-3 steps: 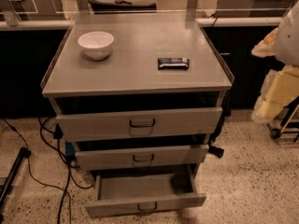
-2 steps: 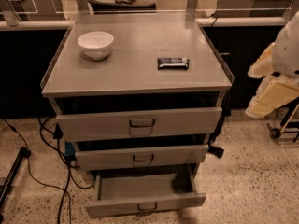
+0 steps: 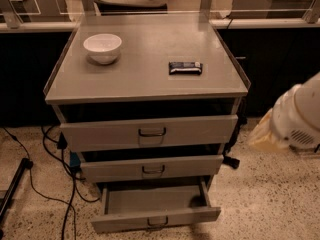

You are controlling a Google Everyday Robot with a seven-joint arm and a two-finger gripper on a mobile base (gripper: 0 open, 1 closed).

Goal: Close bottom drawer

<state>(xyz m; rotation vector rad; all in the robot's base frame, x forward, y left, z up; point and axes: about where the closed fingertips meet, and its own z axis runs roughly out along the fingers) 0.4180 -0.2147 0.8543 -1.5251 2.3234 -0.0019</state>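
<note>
Gripper [image 3: 266, 136] indistinct, right of top drawer

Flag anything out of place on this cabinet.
The bottom drawer juts far out, inside exposed; the top drawer and middle drawer are ajar too. Bowl and bar sit tidy on top. The white gripper shows, right.

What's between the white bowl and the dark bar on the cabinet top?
Only bare grey cabinet top, in the camera view. The tool hangs at the right edge, apart from the open bottom drawer.
</note>
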